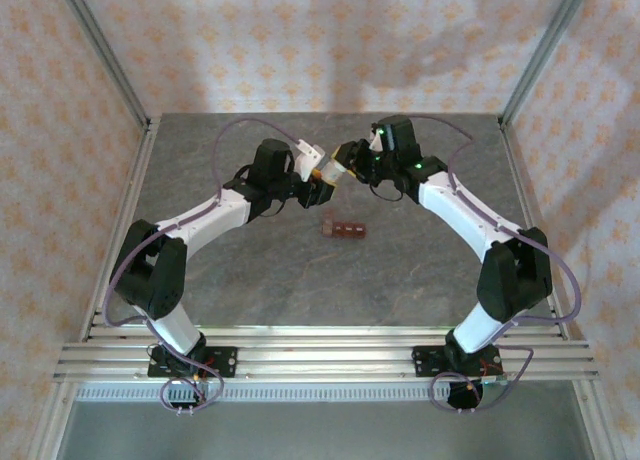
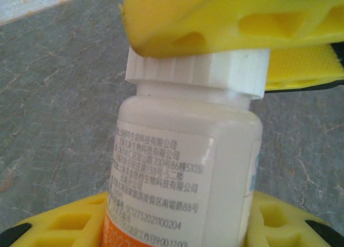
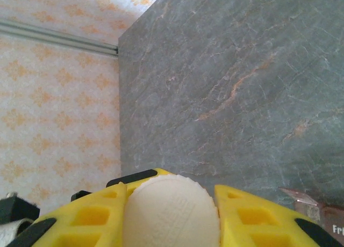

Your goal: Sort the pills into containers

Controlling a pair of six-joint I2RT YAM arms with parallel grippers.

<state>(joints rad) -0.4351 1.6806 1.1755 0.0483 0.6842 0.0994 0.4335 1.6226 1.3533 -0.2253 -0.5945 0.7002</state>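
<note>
We see the left hand [image 2: 177, 231] gripping the white bottle [image 2: 183, 166] while the right hand [image 3: 172, 215] clamps its ribbed cap [image 2: 199, 70]; the containers [image 1: 345, 228] lie nearby on the tabletop [image 1: 300, 280].

Soft, even light fills the scene, casting faint grey shadows on the back wall [image 1: 440, 50]; rails [image 1: 320, 332] glare white, and the close-up bottle cap [image 3: 172, 212] blurs.

We see a grey stone surface [image 1: 330, 280] with thin orange streaks. Around it stand walls [image 1: 300, 40] with little orange flowers and a silver metal post [image 1: 105, 50]. A small white bottle [image 2: 183, 161] has a ribbed cap [image 2: 199, 70] and a printed label [image 2: 156, 177].
</note>
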